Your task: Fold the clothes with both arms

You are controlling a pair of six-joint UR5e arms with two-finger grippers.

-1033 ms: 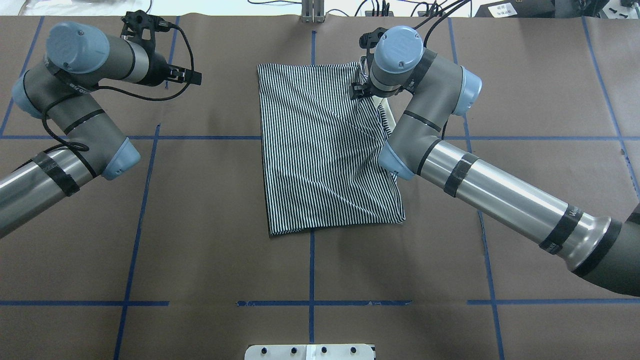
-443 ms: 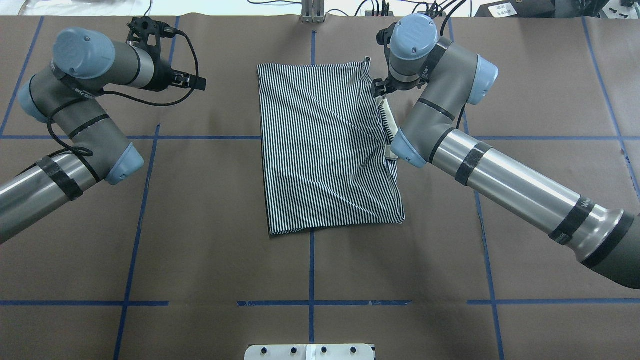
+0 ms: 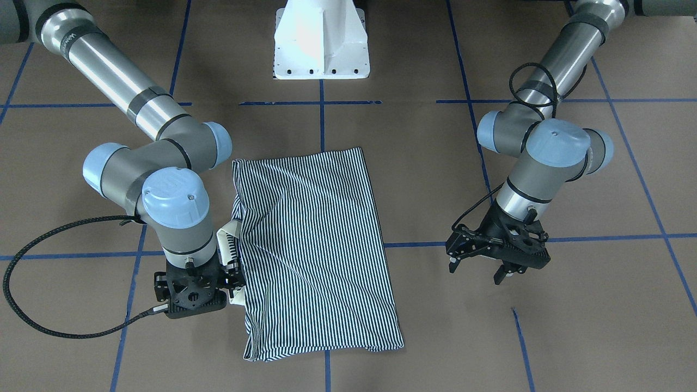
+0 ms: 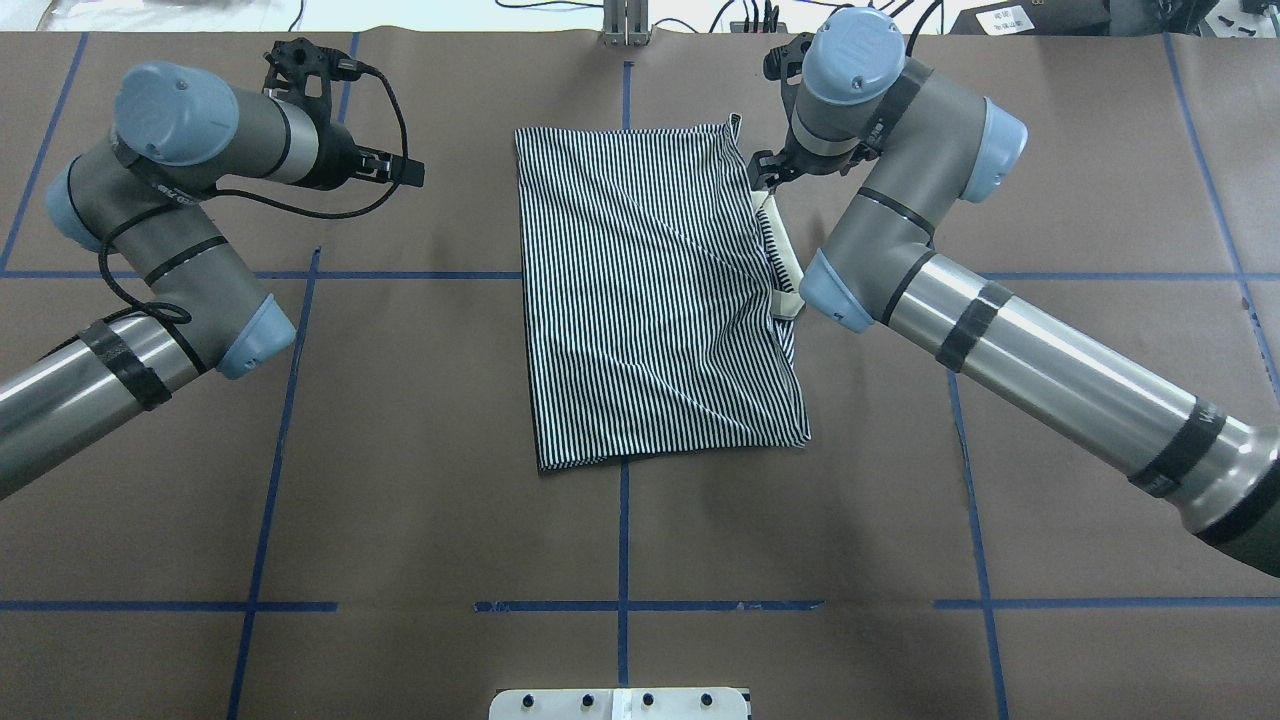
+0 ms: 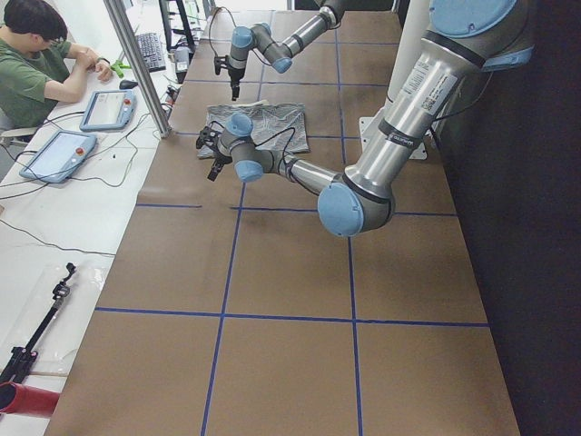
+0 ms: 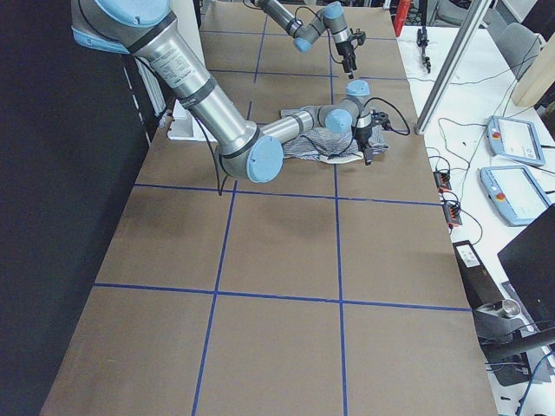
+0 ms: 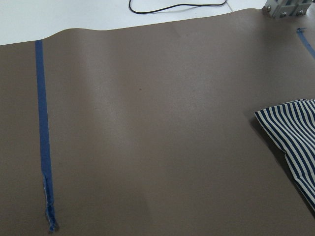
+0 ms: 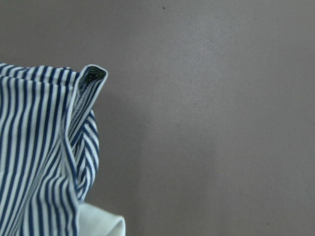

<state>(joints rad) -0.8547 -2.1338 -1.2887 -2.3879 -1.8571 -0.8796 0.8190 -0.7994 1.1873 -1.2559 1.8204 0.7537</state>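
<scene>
The striped shirt (image 4: 650,300) lies folded into a tall rectangle in the middle of the table, also seen in the front view (image 3: 310,245). Its cream collar (image 4: 785,260) sticks out at the right edge. My right gripper (image 4: 760,172) hangs just off the shirt's far right corner, open and holding nothing; in the front view (image 3: 235,272) it is beside the collar (image 3: 226,234). The right wrist view shows that corner (image 8: 88,78) lying free on the table. My left gripper (image 4: 410,172) is open and empty over bare table left of the shirt, its fingers spread in the front view (image 3: 476,270).
The brown table cover carries a grid of blue tape lines (image 4: 300,272). The white pedestal base (image 3: 321,43) stands at the robot's side. A metal post (image 4: 625,25) and cables sit at the far edge. An operator (image 5: 36,64) sits beyond that edge.
My right gripper has come off the shirt's far right corner and moved right and a little farther away; the corner stays on the table. My left arm has shifted slightly right.
</scene>
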